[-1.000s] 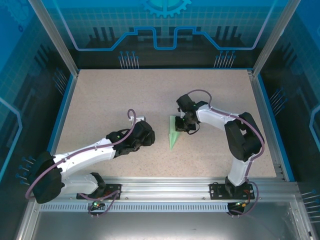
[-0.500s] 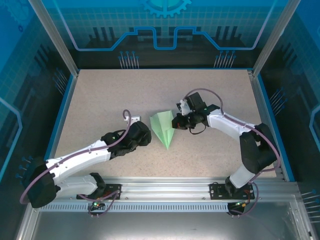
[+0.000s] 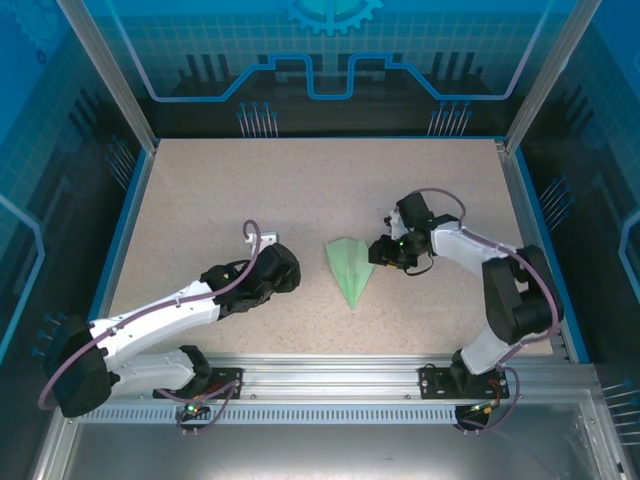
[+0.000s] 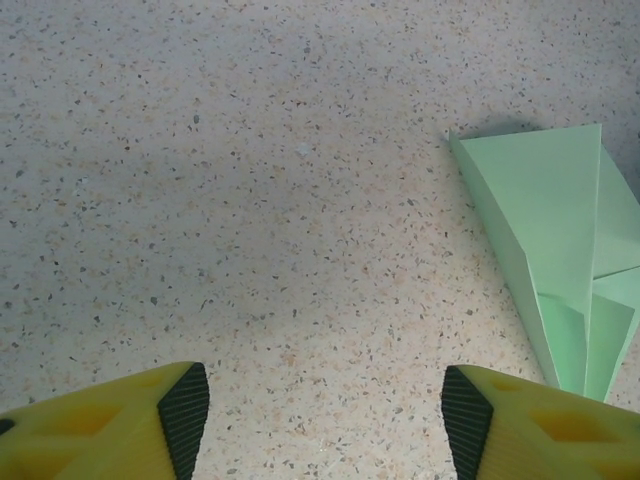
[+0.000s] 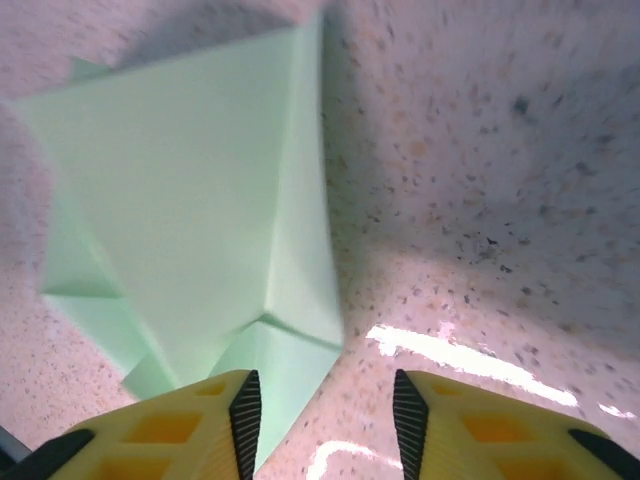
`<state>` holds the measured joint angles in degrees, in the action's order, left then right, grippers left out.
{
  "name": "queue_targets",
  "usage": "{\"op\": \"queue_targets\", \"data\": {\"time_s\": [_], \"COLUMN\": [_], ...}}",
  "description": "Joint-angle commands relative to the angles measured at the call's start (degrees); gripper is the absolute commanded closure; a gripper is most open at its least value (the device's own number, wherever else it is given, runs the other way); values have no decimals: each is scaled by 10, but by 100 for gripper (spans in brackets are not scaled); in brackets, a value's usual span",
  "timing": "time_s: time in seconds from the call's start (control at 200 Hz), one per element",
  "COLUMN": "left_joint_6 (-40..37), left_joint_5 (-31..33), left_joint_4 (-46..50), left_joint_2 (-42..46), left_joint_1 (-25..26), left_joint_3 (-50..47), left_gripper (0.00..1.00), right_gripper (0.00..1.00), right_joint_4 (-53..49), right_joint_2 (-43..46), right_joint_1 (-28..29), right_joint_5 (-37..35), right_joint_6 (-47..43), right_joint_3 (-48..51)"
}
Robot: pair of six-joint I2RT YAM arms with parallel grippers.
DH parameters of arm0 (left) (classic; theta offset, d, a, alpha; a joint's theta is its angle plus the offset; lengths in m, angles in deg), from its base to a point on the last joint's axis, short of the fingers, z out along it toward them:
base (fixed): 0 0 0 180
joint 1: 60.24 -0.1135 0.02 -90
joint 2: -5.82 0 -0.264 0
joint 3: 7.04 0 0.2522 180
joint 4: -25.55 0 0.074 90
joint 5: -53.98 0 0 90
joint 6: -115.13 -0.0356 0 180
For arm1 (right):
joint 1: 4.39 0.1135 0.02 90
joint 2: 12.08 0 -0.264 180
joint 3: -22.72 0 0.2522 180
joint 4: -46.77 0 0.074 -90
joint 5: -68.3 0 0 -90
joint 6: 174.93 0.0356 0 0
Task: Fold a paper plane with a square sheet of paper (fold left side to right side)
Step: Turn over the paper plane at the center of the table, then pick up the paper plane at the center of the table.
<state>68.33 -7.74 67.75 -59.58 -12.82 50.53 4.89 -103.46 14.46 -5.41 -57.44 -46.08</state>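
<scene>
While the paper plane (image 3: 350, 272) lay flat on the table (image 3: 200, 190) between the two arms, we saw the left gripper (image 4: 325, 420) standing wide apart just beside it, and the right gripper (image 5: 327, 410) stood parted at one corner.

White-and-black arms (image 3: 160, 318), purple cables (image 3: 247, 230), yellow gripper fingers (image 4: 100, 430)
</scene>
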Motion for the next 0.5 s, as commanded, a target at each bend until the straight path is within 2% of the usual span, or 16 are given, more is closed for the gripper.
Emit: {"op": "queue_targets", "data": {"time_s": [0.0,0.05,0.155,0.255,0.495], "left_joint_6": [0,2,3,8,3], "left_joint_5": [14,13,11,16,16], "left_joint_4": [2,-9,-34,-38,-29], "left_joint_2": [14,20,41,66,107], "left_joint_1": [-2,-2,-2,-2,-2], "left_joint_3": [5,-3,-26,-42,-65], "left_gripper": [27,21,2,2,2], "right_gripper": [53,51,47,43,36], "right_joint_4": [-88,-102,-112,-106,-104], "right_joint_2": [53,63,68,49,-23], "right_joint_1": [35,56,114,156,199], "right_joint_5": [-78,-94,-128,-161,-165], "right_joint_6": [-18,-7,28,58,51], "right_joint_3": [-33,-35,-32,-29,-64]}}
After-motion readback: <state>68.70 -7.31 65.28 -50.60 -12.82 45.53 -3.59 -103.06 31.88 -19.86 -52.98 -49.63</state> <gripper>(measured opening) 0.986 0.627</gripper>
